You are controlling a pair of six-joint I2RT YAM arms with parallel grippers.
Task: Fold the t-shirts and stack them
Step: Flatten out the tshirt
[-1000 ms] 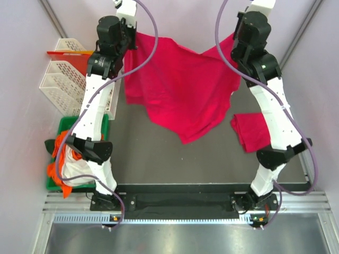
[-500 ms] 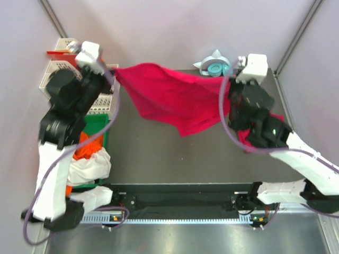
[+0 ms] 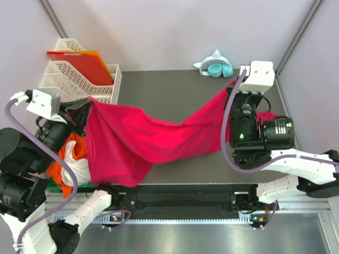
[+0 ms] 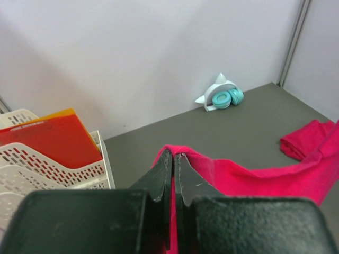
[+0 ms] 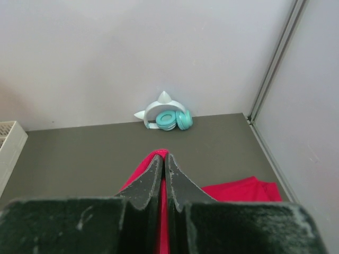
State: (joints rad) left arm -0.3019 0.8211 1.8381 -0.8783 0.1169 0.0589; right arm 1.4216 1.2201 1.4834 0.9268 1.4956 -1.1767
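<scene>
Over dark table (image 3: 175, 90), t-shirt (image 3: 153, 140) spans left to right.

The left arm (image 3: 18, 151) and right arm (image 3: 296, 161) wear white shells over black joints, trailed by lilac cables (image 3: 226, 124); end effector fingers (image 4: 159, 179) are matte black (lightly scuffed).

Right tool (image 5: 163, 157) clamps t-shirt (image 5: 160, 152); teal headphones (image 5: 169, 117) lie beyond.
</scene>
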